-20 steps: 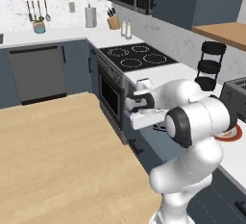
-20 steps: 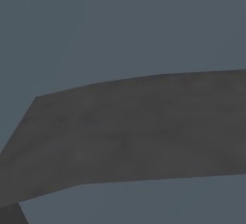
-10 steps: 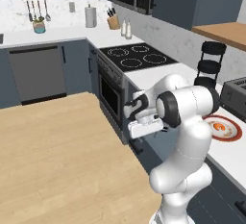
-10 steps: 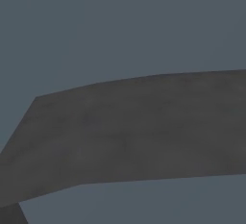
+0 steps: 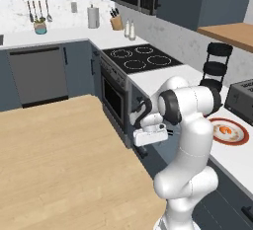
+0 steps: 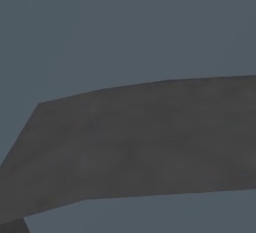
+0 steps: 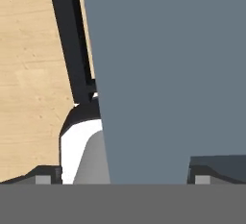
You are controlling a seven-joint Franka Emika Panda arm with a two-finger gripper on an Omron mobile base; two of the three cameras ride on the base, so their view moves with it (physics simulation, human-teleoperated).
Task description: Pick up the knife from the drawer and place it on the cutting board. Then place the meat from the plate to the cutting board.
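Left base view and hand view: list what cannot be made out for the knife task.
- Slim black-handled knife: only the handle shows, just right of the gripper in the left base view.
- Jaws: whether they grip anything; a flat blue-grey panel fills the gap in the hand view.
- Small orange-pink meat: too small for detail.

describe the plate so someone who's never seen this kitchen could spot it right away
Start at the black cooktop set in the white counter and follow that counter toward the robot, past the black three-tier rack. The plate lies flat just beyond the rack, beside the toaster. It is the one round dish there, with a reddish-brown rim, a white centre and a small orange-pink lump of meat on it.
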